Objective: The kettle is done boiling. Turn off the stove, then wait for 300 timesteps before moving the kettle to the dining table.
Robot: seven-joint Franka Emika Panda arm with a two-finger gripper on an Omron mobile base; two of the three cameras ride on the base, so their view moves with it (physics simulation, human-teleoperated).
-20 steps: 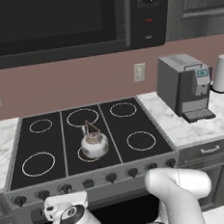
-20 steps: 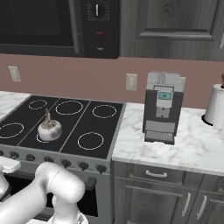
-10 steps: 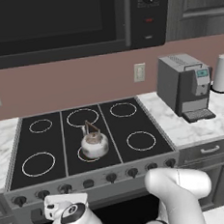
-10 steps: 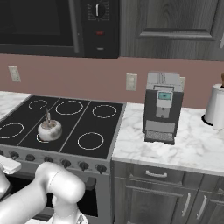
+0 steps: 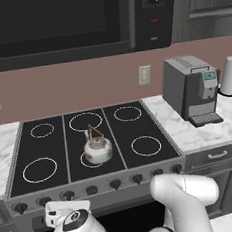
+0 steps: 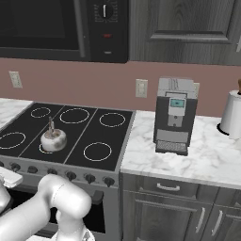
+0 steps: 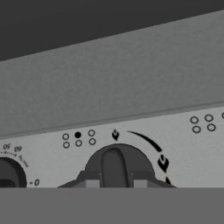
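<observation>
The small silvery kettle (image 5: 97, 150) (image 6: 52, 140) with its brown wire handle stands on a front middle ring of the black stove (image 5: 139, 131) (image 6: 109, 137). Dark knobs (image 5: 115, 184) (image 6: 89, 178) line the stove's grey front. My gripper (image 5: 66, 207) (image 7: 114, 183) is low at the front left of the stove, against that panel. In the hand view a dark knob (image 7: 113, 164) sits between my two fingertips (image 7: 92, 184), which press on either side of its raised ridge. The dining table is out of view.
A grey coffee machine (image 5: 191, 90) (image 6: 175, 115) stands on the marble counter right of the stove, with a white jug (image 5: 231, 76) (image 6: 233, 113) further right. A black microwave (image 5: 69, 22) (image 6: 61, 23) hangs above. Dark drawers (image 6: 169, 193) sit below the counter.
</observation>
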